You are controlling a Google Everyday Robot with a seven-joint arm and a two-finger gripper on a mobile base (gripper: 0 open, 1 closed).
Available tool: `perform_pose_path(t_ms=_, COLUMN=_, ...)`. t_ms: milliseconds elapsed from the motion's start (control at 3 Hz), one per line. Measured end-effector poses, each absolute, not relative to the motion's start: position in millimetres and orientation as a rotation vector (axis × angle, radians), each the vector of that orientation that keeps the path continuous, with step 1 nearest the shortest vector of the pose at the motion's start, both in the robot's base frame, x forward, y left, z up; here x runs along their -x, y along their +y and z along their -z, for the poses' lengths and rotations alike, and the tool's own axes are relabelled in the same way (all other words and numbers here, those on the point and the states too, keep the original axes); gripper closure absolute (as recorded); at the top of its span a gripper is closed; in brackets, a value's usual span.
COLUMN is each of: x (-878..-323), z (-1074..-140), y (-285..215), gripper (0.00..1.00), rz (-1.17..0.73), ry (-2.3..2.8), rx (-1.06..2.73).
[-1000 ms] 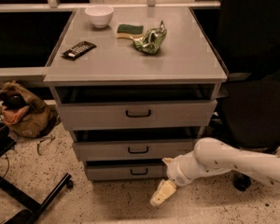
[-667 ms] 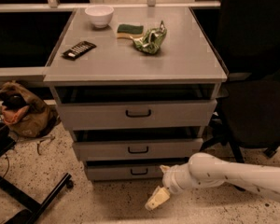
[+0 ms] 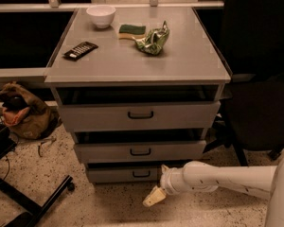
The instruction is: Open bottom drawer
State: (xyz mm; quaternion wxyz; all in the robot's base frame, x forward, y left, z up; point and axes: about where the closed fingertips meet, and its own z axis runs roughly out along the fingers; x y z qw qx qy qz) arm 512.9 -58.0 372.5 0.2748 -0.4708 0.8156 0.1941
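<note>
Driving this one remotely, so here's where I'm at. The bottom drawer [image 3: 113,175] is the slim front at the very foot of the cabinet [image 3: 132,67], right down by the floor. It sits under the two bigger fronts and has a little black handle [image 3: 141,174] in the middle. It doesn't look pulled out to me, so I'd call this the approach step, with nothing grabbed yet.

The gripper [image 3: 154,196] is low in front of the cabinet, just below and a bit right of that handle, tip angled down toward the floor. The arm [image 3: 213,178] comes in from the right. It's near the handle but not touching. The gripper is wide open.

My guess for the next move is to come up and left a touch, level the tip out, get it around the bar, then pull straight back. There isn't much room above the floor, and it'd be easy to catch the middle drawer [image 3: 139,151] instead.
</note>
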Motion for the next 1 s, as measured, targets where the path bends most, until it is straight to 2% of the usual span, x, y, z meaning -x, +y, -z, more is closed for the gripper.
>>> perform_pose_path(t_ms=333, x=-512.9, z=-372.4, y=-57.9, gripper=0.0, rz=-0.522, ry=2.193, rx=1.266)
perform_pose_path(t_ms=1000, x=-564.8, z=-277.1, y=-26.5, gripper=0.0, rz=-0.509, ry=2.205, rx=1.313)
